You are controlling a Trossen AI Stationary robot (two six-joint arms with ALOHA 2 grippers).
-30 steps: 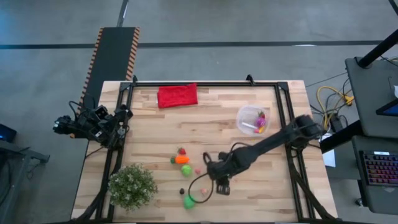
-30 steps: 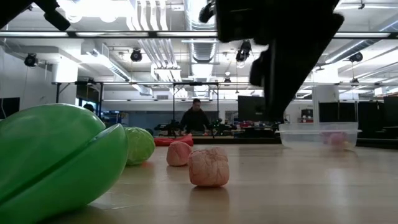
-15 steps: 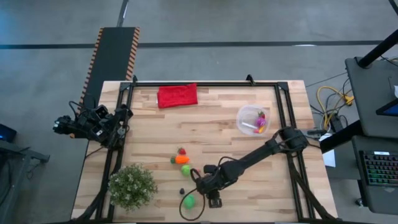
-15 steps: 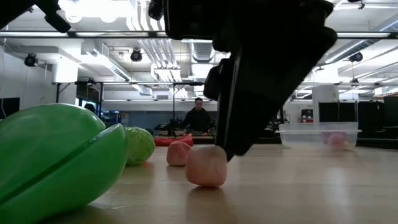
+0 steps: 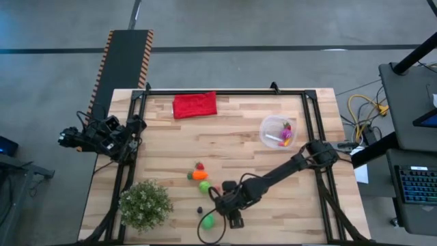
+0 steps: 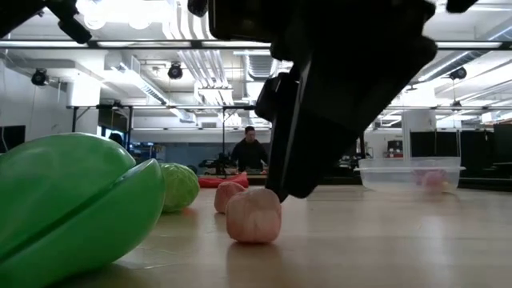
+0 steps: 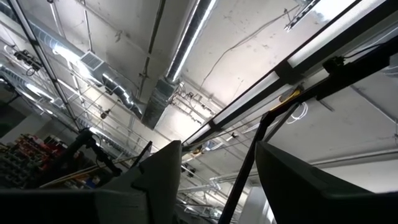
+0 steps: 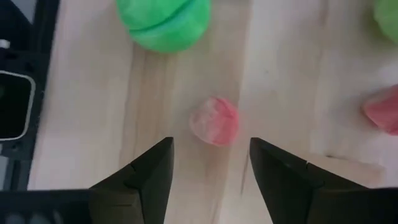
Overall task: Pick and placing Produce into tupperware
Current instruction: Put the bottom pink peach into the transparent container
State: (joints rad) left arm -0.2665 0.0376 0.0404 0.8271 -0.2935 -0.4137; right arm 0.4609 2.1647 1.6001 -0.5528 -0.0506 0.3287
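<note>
My right gripper [image 8: 210, 146] is open and low over the table's near middle [image 5: 222, 205]. A small pink produce piece [image 8: 214, 120] lies on the wood just ahead of the gap between its fingertips; in the low view this pink piece [image 6: 254, 214] sits under the dark finger [image 6: 308, 120]. A green split piece [image 5: 207, 221] lies close by toward the near edge. Orange, red and green pieces [image 5: 199, 174] sit farther in. The clear tupperware [image 5: 278, 131] holds a few pieces at far right. My left gripper [image 7: 214, 180] is open, parked off the left edge [image 5: 102, 134]. My right gripper comes at the pink piece from above, slanting toward the table's left, one finger on either side of its line. One fingertip [image 6: 280, 190] stands right at the piece's top; whether it touches, I cannot tell. The piece rests on the table.
A bushy potted plant [image 5: 145, 203] stands at the near left corner. A red cloth [image 5: 194, 104] lies at the far edge. A second pink piece [image 8: 382, 109] and a green ball [image 6: 178, 186] sit near the gripper. Bare wood lies between the produce and the tupperware.
My right gripper has moved toward the near left corner and come down over the pink piece, staying open. The pink piece has shifted a little toward the table's left.
</note>
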